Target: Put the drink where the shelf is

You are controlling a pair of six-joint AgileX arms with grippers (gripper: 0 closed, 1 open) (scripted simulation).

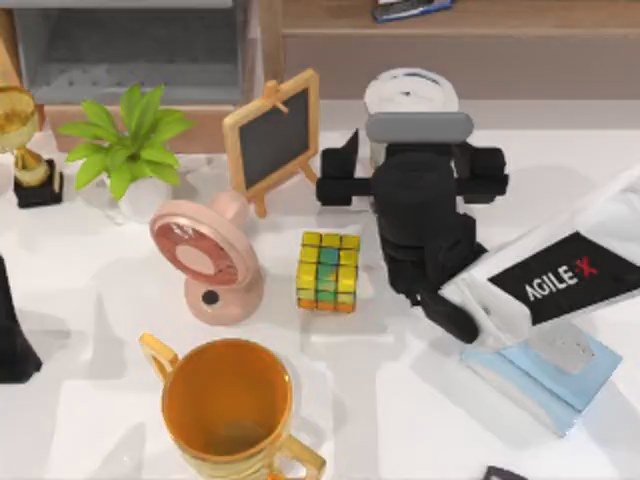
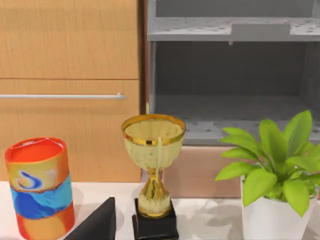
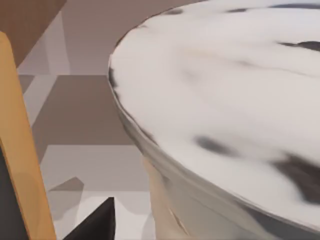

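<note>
The right gripper reaches over the drink, which stands at the tabletop's far edge just before the shelf, beside the blackboard easel; how far its fingers are open I cannot tell.

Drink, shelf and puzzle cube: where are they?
drink [image 1: 411, 91], top view, on its white lid.
shelf [image 1: 450, 50], top view, on its grey-brown front panel.
puzzle cube [image 1: 328, 271], top view, on its top face.

The right arm reads "AGILE·X".
</note>
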